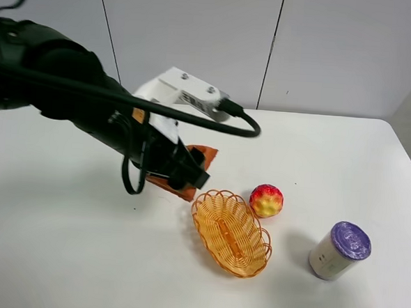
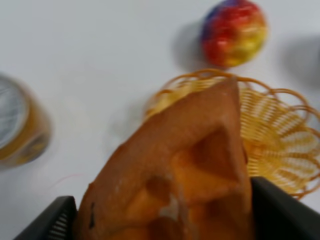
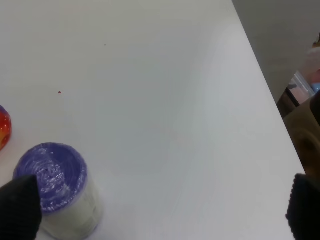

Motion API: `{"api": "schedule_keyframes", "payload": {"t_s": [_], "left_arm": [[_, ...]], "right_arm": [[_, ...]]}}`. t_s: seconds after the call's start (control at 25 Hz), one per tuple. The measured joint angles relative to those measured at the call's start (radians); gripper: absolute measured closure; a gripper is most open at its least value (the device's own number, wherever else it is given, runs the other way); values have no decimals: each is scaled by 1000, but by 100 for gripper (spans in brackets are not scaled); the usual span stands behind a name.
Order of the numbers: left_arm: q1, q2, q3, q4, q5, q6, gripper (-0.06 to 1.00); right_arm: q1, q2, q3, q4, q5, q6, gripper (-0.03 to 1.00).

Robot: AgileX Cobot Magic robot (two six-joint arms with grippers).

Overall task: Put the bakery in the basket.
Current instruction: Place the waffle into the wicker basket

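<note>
The bakery [image 1: 203, 154], an orange-brown waffle wedge, is held in my left gripper [image 1: 189, 174] just up and left of the basket. In the left wrist view the wedge [image 2: 185, 165] fills the middle between the two dark fingers [image 2: 285, 212], its tip over the basket's upper rim. The basket [image 1: 231, 232] is a golden oval wicker one with a looped rim, empty on the table; it also shows in the left wrist view [image 2: 285, 135]. My right gripper [image 3: 162, 210] is open and empty over bare table, and it does not show in the exterior high view.
A round red-yellow fruit [image 1: 266, 200] lies just right of the basket's far end. A purple-topped white can [image 1: 339, 250] stands to the right, near the right gripper [image 3: 55, 190]. A blurred yellowish can [image 2: 17, 130] shows in the left wrist view. The table's right edge [image 3: 270, 95] is close.
</note>
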Motion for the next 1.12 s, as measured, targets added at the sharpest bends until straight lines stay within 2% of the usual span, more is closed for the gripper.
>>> {"api": "schedule_keyframes", "payload": {"t_s": [0.16, 0.28, 0.64, 0.96, 1.12], "left_arm": [[-62, 133, -37, -25, 16, 0, 28], [-77, 207, -42, -66, 22, 0, 28], [-81, 244, -48, -87, 43, 0, 28], [-81, 266, -50, -88, -47, 0, 28], [-81, 326, -106, -99, -33, 0, 28]], "right_arm": [[0, 0, 0, 0, 0, 0, -2], [0, 0, 0, 0, 0, 0, -2], [0, 0, 0, 0, 0, 0, -2], [0, 0, 0, 0, 0, 0, -2], [0, 0, 0, 0, 0, 0, -2]]}}
